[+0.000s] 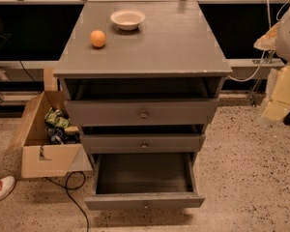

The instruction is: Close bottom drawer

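The grey cabinet [145, 57] stands in the middle of the camera view with three drawers. The bottom drawer [144, 200] is pulled far out; its slim front panel with a tiny knob faces me and its inside is empty. The middle drawer [143, 143] and the top drawer [142, 113] each stick out a little. My gripper [280, 98] is at the right edge, a pale yellowish shape, well right of and above the bottom drawer, touching nothing.
An orange [98, 38] and a white bowl [127, 19] sit on the cabinet top. An open cardboard box [43, 153] with packets stands on the floor left of the cabinet. A black cable [75, 197] runs by it. A shoe [0, 188] shows at the bottom left.
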### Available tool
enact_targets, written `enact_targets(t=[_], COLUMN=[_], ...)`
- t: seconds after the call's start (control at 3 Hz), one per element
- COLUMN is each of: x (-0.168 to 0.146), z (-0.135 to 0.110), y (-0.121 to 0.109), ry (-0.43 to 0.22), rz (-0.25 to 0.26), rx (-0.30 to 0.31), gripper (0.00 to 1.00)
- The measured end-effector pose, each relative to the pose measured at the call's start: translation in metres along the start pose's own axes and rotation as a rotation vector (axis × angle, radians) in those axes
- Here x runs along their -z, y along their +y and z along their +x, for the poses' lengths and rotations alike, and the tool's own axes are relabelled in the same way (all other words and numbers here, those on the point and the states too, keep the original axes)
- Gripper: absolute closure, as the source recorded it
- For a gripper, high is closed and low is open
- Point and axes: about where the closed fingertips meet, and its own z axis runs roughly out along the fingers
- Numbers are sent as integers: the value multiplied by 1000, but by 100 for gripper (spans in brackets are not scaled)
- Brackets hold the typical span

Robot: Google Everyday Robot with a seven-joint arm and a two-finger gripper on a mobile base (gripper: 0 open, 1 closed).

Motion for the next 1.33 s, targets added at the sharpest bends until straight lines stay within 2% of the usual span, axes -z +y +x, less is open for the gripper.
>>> enact_targets(t=[0.33, 0.67, 1.0, 1.33], x=[0, -58, -129, -129], z=[0, 8, 22, 22], y=[0, 35, 77, 77], ry=[0, -43, -85, -85], rz=[0, -107, -191, -191], rx=[0, -81, -179, -179], gripper=[0, 0, 0, 0])
